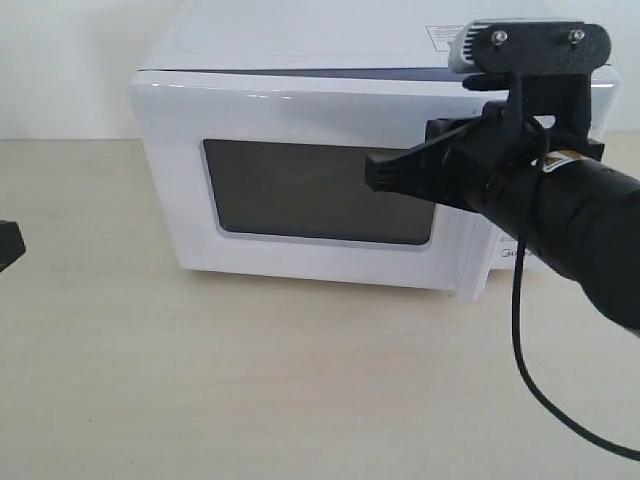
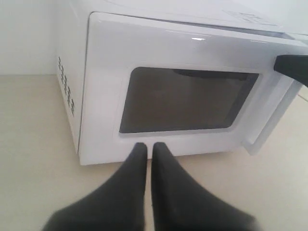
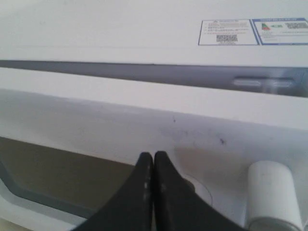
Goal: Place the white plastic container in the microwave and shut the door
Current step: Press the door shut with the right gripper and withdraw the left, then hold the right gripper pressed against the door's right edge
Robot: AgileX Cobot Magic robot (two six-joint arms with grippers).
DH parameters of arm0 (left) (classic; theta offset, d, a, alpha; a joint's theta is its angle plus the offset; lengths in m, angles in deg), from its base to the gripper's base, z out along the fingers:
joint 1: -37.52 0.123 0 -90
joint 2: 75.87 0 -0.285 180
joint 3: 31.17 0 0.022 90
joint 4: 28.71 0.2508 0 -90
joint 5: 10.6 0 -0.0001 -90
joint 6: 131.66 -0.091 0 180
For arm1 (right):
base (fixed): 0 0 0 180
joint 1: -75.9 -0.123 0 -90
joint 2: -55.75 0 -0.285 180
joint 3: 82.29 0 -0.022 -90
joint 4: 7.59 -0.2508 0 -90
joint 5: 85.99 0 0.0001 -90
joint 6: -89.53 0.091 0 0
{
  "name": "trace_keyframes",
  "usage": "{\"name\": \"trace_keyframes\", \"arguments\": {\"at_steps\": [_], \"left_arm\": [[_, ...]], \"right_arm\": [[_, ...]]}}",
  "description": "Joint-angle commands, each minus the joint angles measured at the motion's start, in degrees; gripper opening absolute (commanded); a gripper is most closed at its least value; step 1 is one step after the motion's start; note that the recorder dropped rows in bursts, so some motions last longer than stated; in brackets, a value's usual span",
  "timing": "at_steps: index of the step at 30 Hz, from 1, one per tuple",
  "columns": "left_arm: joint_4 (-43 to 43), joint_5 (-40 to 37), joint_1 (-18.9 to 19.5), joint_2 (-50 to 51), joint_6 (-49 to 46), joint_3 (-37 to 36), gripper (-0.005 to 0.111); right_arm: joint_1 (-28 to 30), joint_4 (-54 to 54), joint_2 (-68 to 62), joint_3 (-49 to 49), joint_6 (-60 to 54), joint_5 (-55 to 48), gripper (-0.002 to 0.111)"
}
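The white microwave [image 1: 300, 45] stands at the back of the table. Its door [image 1: 180, 150], with the dark window [image 1: 300, 190], is swung almost closed; a thin dark gap [image 3: 144, 72] shows along the door's top edge. My right gripper [image 1: 372, 172] is shut, its tips [image 3: 153, 155] against the door front beside the white bar handle [image 3: 269, 192]. My left gripper [image 2: 149, 145] is shut and empty, high over the table in front of the door's hinge side. The white plastic container is hidden from every view.
Light wooden table [image 1: 250, 380] spreads in front of the microwave. The right arm [image 1: 580, 230] and its black cable [image 1: 530, 370] cover the dial panel. Sticker labels [image 3: 252, 32] sit on the microwave top. Vent holes [image 2: 65, 89] mark its left side.
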Motion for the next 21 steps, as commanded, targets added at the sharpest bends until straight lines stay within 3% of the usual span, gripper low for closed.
{"name": "trace_keyframes", "arguments": {"at_steps": [1, 21], "left_arm": [[-0.64, 2.09, -0.37, -3.58, 1.67, -3.47, 0.004], [-0.64, 2.95, -0.26, -3.59, 1.67, -4.65, 0.004]], "right_arm": [[0.23, 0.38, -1.71, -0.33, -0.35, 1.52, 0.000], [0.23, -1.19, -1.99, -0.74, -0.81, 5.77, 0.000]]}}
